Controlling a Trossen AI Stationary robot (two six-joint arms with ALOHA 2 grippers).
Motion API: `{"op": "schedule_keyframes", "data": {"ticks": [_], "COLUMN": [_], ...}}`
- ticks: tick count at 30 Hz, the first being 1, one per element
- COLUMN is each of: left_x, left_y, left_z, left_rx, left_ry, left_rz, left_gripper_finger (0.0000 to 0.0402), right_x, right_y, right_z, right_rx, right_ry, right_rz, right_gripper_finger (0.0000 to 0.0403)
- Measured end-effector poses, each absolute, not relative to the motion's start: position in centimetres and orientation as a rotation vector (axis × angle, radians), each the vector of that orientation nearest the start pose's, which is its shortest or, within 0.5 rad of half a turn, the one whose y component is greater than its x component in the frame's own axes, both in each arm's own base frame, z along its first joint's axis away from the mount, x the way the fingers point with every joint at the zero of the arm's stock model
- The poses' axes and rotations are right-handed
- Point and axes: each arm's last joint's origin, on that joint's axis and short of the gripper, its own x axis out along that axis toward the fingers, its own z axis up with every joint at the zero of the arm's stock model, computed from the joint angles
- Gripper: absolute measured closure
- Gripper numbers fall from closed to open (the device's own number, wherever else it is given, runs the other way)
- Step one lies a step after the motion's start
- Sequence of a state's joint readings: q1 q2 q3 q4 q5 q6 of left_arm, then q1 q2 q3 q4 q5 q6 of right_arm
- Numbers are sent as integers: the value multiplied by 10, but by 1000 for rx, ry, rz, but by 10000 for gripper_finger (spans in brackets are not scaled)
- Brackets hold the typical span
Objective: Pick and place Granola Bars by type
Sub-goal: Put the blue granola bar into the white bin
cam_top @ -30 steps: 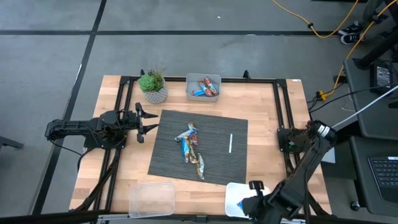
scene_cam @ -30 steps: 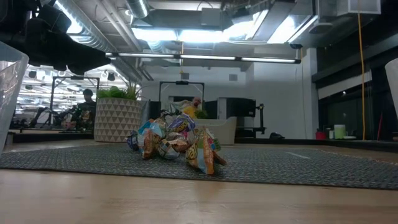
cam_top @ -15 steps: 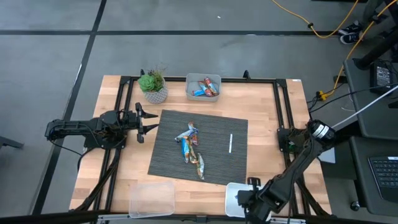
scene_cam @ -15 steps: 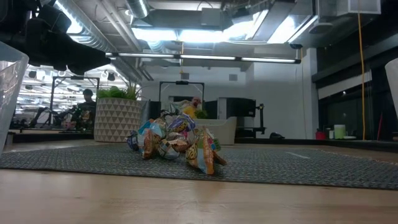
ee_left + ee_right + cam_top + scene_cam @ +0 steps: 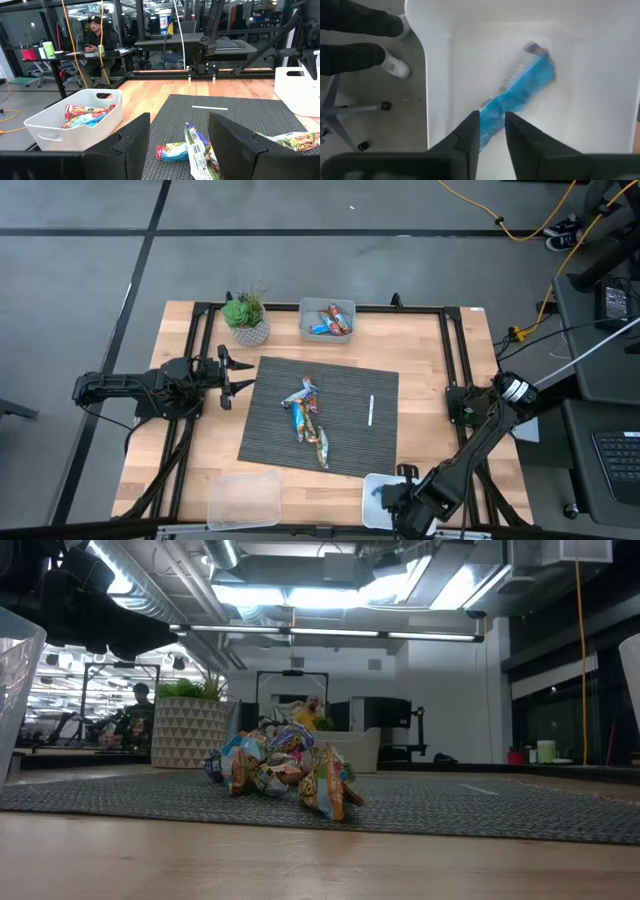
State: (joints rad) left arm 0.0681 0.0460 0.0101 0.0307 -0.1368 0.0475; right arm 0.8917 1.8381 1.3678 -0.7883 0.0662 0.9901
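Observation:
Several granola bars [image 5: 308, 415] lie heaped on the dark mat, also visible in the low view [image 5: 285, 770] and the left wrist view [image 5: 195, 147]. My left gripper [image 5: 238, 376] [image 5: 179, 131] waits open at the mat's left edge, facing the heap and touching nothing. My right gripper [image 5: 385, 498] [image 5: 492, 132] hangs over the white bin [image 5: 372, 505] at the table's near edge, its fingers almost together on a blue bar [image 5: 522, 85]. More bars [image 5: 328, 320] [image 5: 85, 114] lie in a white bin at the far edge. My right gripper has one end [image 5: 489, 120] of the blue bar between its two fingers, which come from above and point down into the white bin. The bar reaches away below the fingers toward the bin's floor [image 5: 590, 115]; whether its far end rests there, I cannot tell.
A thin white stick [image 5: 371, 410] [image 5: 210, 107] lies on the mat's right part. A potted plant [image 5: 246, 318] [image 5: 188, 725] stands at the far left. A clear container [image 5: 244, 498] sits at the near edge. A person sits in the room beyond the table.
My right gripper has moved a little toward the table's left edge, staying over the near white bin. The blue bar that showed beside it in the bin is now mostly covered by it in the high view.

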Motion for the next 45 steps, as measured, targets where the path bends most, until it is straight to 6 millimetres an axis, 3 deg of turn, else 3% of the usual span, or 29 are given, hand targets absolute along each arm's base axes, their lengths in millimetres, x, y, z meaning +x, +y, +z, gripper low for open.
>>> {"op": "schedule_keyframes", "data": {"ticks": [13,17,21,25,33,40,45], "left_x": [99,99,99,99,99,99,99], "left_y": [11,11,11,11,11,11,11], "left_z": [166,166,166,166,166,166,166], "left_rx": [48,47,47,47,48,48,48], "left_ry": [10,10,9,9,10,10,10], "left_rz": [205,205,205,205,205,205,205], "left_gripper_finger": [212,212,210,212,211,211,211], "right_x": [237,251,277,310,364,388,396], "right_y": [274,262,246,219,141,81,48], "right_z": [214,228,252,277,318,339,344], "right_rx": [288,314,289,241,198,147,127], "right_ry": [1367,1335,1249,1101,899,785,745], "right_rz": [98,99,120,94,18,-6,-8], "right_gripper_finger": [277,277,276,276,276,270,222]}}
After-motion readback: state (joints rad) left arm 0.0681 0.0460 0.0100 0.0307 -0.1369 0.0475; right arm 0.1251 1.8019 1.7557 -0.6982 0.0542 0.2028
